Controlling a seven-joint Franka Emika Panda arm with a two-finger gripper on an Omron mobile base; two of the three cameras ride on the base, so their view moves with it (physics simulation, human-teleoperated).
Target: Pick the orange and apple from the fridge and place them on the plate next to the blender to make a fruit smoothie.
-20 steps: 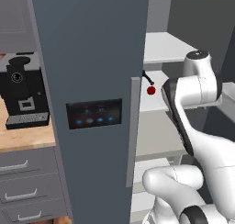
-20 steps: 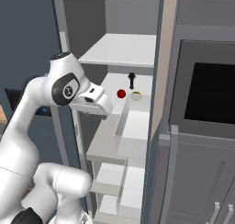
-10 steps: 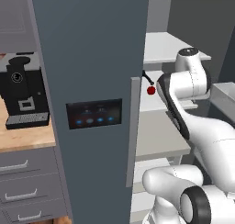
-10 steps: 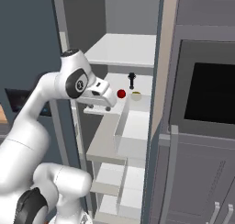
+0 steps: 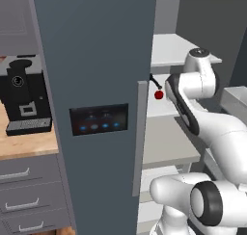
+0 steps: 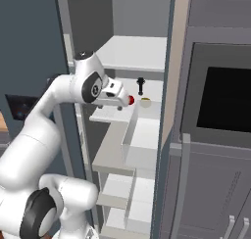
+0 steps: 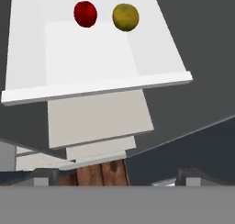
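Note:
The fridge (image 5: 96, 60) stands with its right side open, pale shelves (image 6: 142, 130) inside. On a middle shelf (image 7: 92, 48) the red apple (image 7: 85, 14) lies just left of the yellowish orange (image 7: 125, 17). Both fruits also show from the base, the apple (image 6: 131, 100) (image 5: 158, 94) and the orange (image 6: 145, 102). My gripper (image 6: 123, 100) (image 7: 117, 177) hovers at the shelf's front, open and holding nothing, a short way from the apple. The plate and the blender are out of view.
A small dark bottle-like thing (image 6: 140, 85) stands behind the fruits. The closed fridge door carries a touch panel (image 5: 99, 119) and a grey handle (image 5: 140, 137). A black coffee machine (image 5: 24, 101) sits on the wooden counter (image 5: 29, 145) at left. A built-in oven (image 6: 225, 98) flanks the fridge on the right.
My hand has swung up and further into the fridge, closer to the apple. The jaws have stayed open and the fruits have not moved.

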